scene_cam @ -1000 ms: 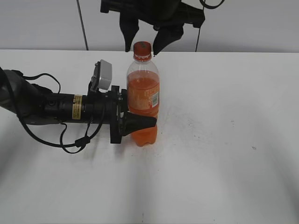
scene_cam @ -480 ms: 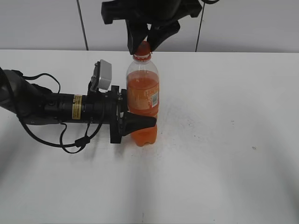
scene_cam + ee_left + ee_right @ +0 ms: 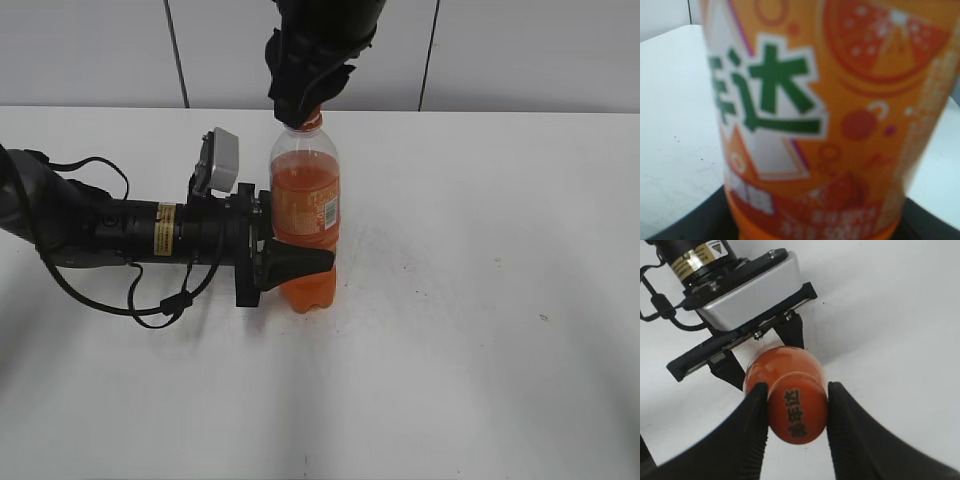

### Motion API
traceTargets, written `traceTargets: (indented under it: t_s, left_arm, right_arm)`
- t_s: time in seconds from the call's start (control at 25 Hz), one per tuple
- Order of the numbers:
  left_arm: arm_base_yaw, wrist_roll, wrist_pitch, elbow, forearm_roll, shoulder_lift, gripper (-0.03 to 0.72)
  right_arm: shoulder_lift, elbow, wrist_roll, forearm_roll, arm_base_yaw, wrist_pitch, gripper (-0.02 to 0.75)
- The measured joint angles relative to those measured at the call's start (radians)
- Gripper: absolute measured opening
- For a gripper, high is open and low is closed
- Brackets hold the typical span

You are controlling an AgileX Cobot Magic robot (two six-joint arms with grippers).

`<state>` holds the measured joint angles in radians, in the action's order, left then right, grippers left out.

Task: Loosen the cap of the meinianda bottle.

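The meinianda bottle (image 3: pixel 305 210) stands upright on the white table, full of orange drink, with an orange label band (image 3: pixel 830 115). My left gripper (image 3: pixel 285 265) is held level above the table and is shut on the bottle's lower half. The orange cap (image 3: pixel 797 412) with dark writing on top sits between the two black fingers of my right gripper (image 3: pixel 796 415), which comes down from above and is shut on it. In the exterior view the right gripper (image 3: pixel 300 105) hides most of the cap.
The white table (image 3: pixel 480 300) has a pale wall behind it. The left arm (image 3: pixel 110 232) with its cables lies across the table's left side. The left wrist camera block (image 3: pixel 747 290) shows above the cap in the right wrist view.
My right gripper has closed its fingers around the cap. The left gripper and the bottle have not moved.
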<state>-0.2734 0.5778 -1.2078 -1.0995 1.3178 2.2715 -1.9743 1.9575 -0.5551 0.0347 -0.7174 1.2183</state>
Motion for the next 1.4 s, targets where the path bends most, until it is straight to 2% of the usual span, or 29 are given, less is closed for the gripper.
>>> traceTargets:
  t_s: [0.24, 0.92, 1.0, 1.2, 1.4]
  left_arm:
    - [0.0, 0.0, 0.0, 0.0, 0.0, 0.0, 0.4]
    - [0.0, -0.002, 0.002, -0.001, 0.0, 0.0, 0.4]
    - [0.0, -0.002, 0.002, -0.002, 0.0, 0.0, 0.4]
    - [0.0, -0.002, 0.003, -0.002, 0.0, 0.0, 0.4]
    - [0.0, -0.002, 0.004, -0.002, 0.0, 0.0, 0.4]
  right_arm:
    - [0.0, 0.0, -0.144, 0.003, 0.0, 0.0, 0.271]
    - [0.039, 0.002, -0.172, 0.08, -0.001, 0.002, 0.269]
    - [0.052, 0.002, -0.113, 0.051, -0.001, 0.002, 0.269]
    - [0.114, -0.001, 0.194, -0.096, 0.027, 0.002, 0.269]
    - [0.203, -0.144, 0.409, -0.113, 0.167, -0.001, 0.269]
